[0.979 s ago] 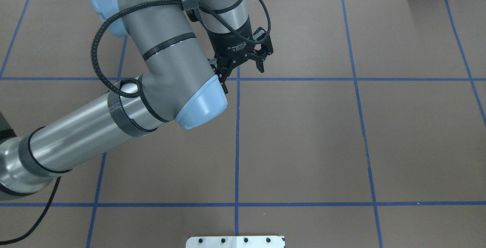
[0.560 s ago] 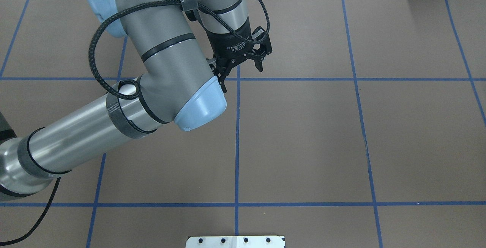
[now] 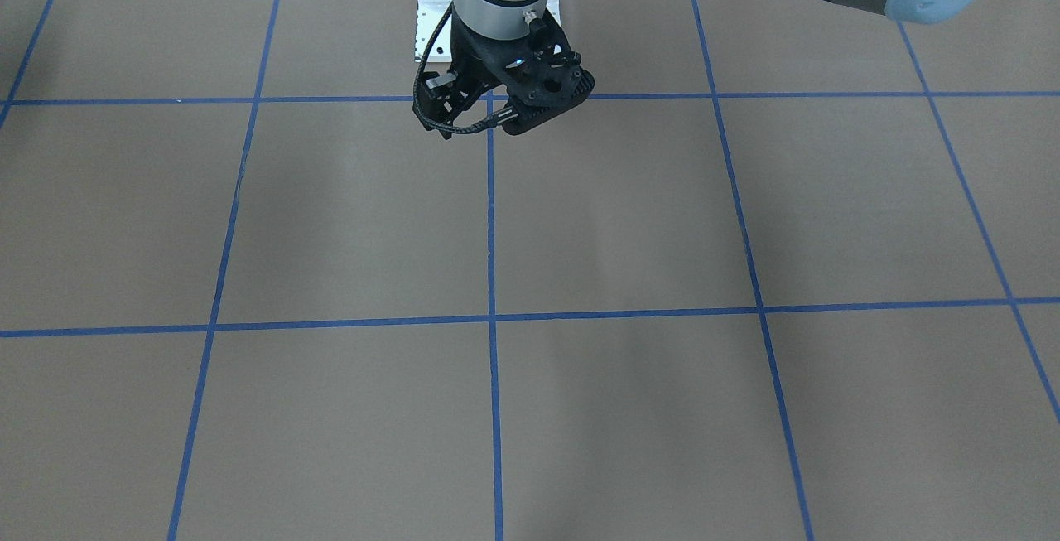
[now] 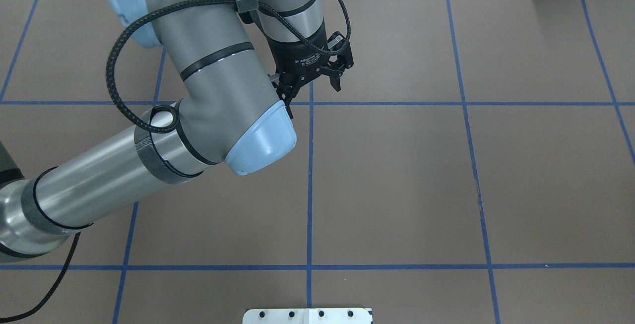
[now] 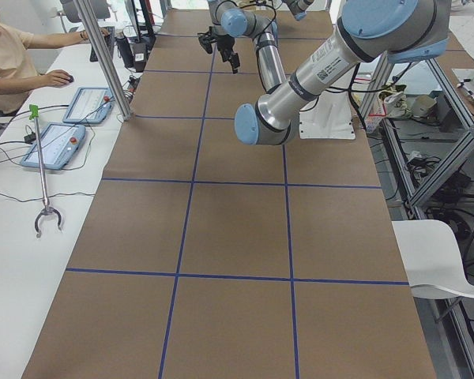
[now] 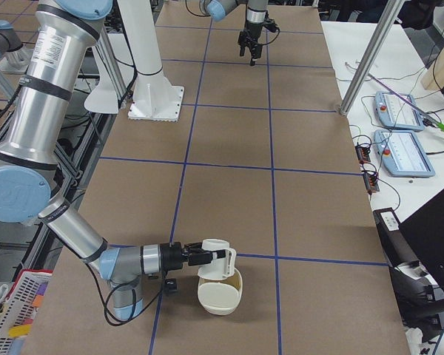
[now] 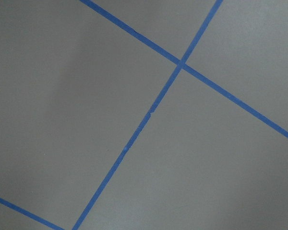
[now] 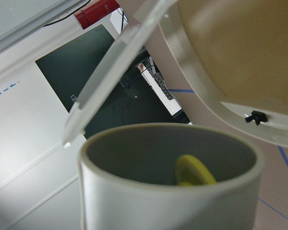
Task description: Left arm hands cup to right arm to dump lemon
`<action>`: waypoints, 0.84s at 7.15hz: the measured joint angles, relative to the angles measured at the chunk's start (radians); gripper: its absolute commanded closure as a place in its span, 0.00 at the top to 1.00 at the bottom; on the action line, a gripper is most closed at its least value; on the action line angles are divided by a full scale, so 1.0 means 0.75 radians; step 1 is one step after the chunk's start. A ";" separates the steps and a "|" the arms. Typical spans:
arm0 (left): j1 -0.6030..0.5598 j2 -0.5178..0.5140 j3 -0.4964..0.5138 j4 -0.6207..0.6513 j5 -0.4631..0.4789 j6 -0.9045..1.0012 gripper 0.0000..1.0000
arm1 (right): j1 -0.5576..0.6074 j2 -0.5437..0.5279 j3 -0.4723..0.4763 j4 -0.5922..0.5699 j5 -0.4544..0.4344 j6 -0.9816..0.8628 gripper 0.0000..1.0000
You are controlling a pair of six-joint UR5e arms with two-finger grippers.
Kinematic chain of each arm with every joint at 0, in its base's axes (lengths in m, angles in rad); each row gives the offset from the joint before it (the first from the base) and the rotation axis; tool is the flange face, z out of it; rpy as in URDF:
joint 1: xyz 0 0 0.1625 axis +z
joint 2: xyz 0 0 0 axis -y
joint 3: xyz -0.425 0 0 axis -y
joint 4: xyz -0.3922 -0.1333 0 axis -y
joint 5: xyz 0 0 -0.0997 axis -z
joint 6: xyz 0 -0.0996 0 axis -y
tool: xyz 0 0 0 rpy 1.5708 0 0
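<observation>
The left gripper is spread and empty, the right gripper holds the cup, so the lemon inside may miss the bowl below if the cup slips.

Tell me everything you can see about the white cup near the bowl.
The cup is a small white mug, ceramic by its look, with a squarish handle facing away from the right gripper, which meets its side. It hangs tipped well over, its mouth towards a cream bowl. Its inside is grey, and a yellow lemon slice lies in it.
</observation>
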 measured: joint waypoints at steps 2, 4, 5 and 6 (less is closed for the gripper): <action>0.003 -0.003 -0.018 0.033 0.035 0.000 1.00 | -0.005 0.021 -0.038 0.033 0.009 0.060 0.00; 0.025 -0.003 -0.029 0.055 0.084 0.001 1.00 | -0.009 0.052 -0.053 0.032 0.009 0.069 0.00; 0.043 -0.003 -0.031 0.061 0.114 0.001 1.00 | -0.002 0.062 -0.060 0.030 0.011 0.070 0.00; 0.053 -0.003 -0.033 0.074 0.129 0.001 1.00 | 0.010 0.066 -0.069 0.030 0.011 0.087 0.00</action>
